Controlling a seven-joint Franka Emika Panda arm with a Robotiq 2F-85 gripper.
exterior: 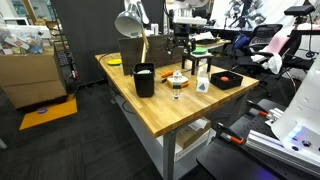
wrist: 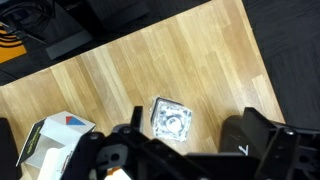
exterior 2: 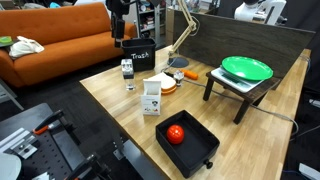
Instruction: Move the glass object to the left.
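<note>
On wooden bench (wrist: 200, 60), black robot gripper (wrist: 190, 135) hangs over small clear glass object (wrist: 170, 120), jaws spread wide. Approach step, apparently; next: descend, close on glass object.

One glass (exterior: 178, 84) object. One black container (exterior: 144, 79). One white carton (exterior: 203, 83). One orange block (exterior 2: 168, 85). One black tray (exterior 2: 200, 152), with one red ball (exterior 2: 176, 133) inside. One green plate (exterior 2: 246, 68) on one stand (exterior 2: 241, 100). One lamp (exterior 2: 185, 30). One wooden table (exterior 2: 115, 105). One orange sofa (exterior 2: 60, 45).
</note>
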